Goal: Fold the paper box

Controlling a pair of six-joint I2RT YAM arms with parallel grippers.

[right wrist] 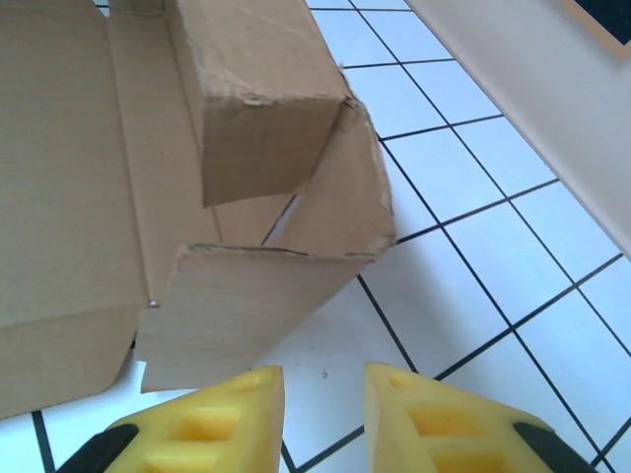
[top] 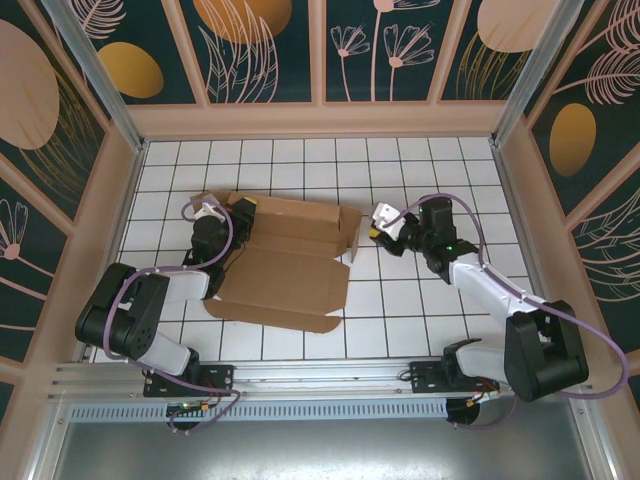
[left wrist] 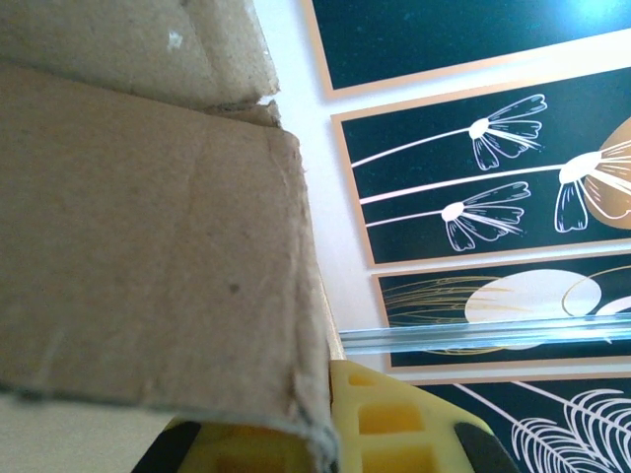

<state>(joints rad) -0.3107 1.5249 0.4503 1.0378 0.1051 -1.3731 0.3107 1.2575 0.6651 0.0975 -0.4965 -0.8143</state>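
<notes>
The plain brown corrugated cardboard paper box [top: 290, 270] lies mostly flat on the white tiled table [top: 420, 320], left of centre, with its broad near panel spread toward the arm bases and its far long wall standing raised. The step in hand looks like raising the end walls. The left gripper [top: 207, 222] sits at the box's left end, and in the left wrist view its yellow fingers [left wrist: 394, 429] appear clenched on the edge of a lifted flap [left wrist: 148, 227], though the cardboard hides most of the contact. The right gripper [right wrist: 323, 414] hovers just off the right end, released, with bare tile showing between its fingers, facing a half-raised corner flap [right wrist: 340, 202]. The next move probably calls for the right gripper to catch that flap and stand it square while the left holds its end. The slots and creases on the far panel are hard to make out from above.
</notes>
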